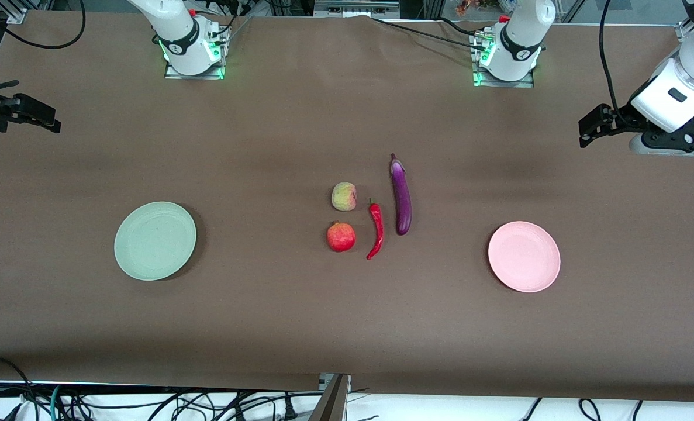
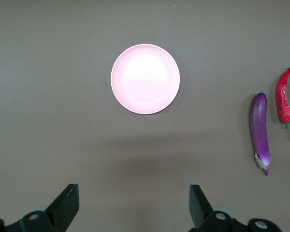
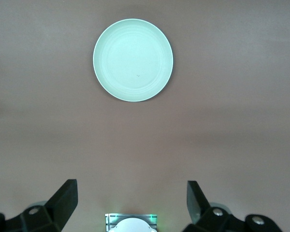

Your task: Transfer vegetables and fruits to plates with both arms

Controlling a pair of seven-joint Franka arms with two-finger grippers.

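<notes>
A purple eggplant [image 1: 401,199], a red chili [image 1: 376,229], a yellow-green peach [image 1: 344,196] and a red pomegranate-like fruit [image 1: 341,237] lie together mid-table. The mint green plate [image 1: 155,240] sits toward the right arm's end and the pink plate [image 1: 524,256] toward the left arm's end; both hold nothing. My left gripper [image 1: 586,133] is open and empty, high over its end of the table. Its wrist view shows the gripper [image 2: 134,203], pink plate [image 2: 145,79], eggplant [image 2: 260,129] and chili [image 2: 283,99]. My right gripper [image 1: 51,124] is open and empty, high over its end. Its wrist view shows the gripper [image 3: 132,200] and green plate [image 3: 133,60].
A brown cloth [image 1: 276,316] covers the table. The right arm's base [image 1: 190,47] and the left arm's base [image 1: 507,55] stand at the edge farthest from the front camera. Cables [image 1: 148,403] hang below the nearest edge.
</notes>
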